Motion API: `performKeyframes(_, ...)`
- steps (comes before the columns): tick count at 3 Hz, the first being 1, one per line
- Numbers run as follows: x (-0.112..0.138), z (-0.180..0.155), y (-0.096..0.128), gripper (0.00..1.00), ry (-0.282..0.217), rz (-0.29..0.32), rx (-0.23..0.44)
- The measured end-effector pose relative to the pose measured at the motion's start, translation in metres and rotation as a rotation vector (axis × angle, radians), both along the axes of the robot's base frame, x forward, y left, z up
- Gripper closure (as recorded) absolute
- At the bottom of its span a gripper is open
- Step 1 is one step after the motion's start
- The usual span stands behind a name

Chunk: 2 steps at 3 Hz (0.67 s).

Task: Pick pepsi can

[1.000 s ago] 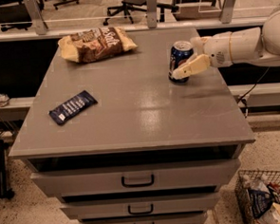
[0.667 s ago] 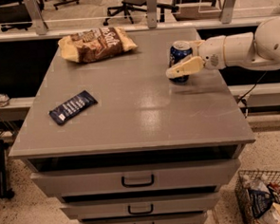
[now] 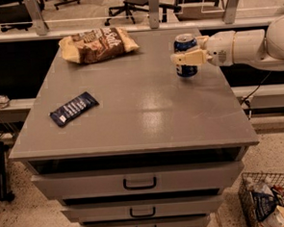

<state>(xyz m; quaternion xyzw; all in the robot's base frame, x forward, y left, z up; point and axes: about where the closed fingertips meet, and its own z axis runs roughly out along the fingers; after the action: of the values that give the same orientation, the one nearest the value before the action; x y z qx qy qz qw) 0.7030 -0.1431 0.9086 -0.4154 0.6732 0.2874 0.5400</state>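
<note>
The pepsi can (image 3: 185,43), dark blue with a silver top, stands upright on the grey cabinet top (image 3: 142,110) at the far right. My gripper (image 3: 184,56) reaches in from the right on a white arm (image 3: 244,46) and holds the can at mid-height. One pale finger (image 3: 188,58) lies across the can's front; the other is hidden behind it. The can's base rests on the surface.
A brown snack bag (image 3: 99,44) lies at the far left of the top. A flat dark-blue wrapper (image 3: 74,108) lies near the left edge. Drawers (image 3: 139,182) face me below. A wire basket (image 3: 273,204) sits on the floor at the lower right.
My gripper has closed on the can and its finger still lies across the can's front. The can has shifted slightly.
</note>
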Motion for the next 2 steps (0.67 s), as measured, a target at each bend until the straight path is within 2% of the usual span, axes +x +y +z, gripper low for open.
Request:
performKeyframes(1,-0.0032,0.0258,-0.0050,0.83,-0.058,0.001,0.028)
performKeyframes(2,-0.0027,0.0249,-0.0014,1.00,-0.056,0.006,0.029)
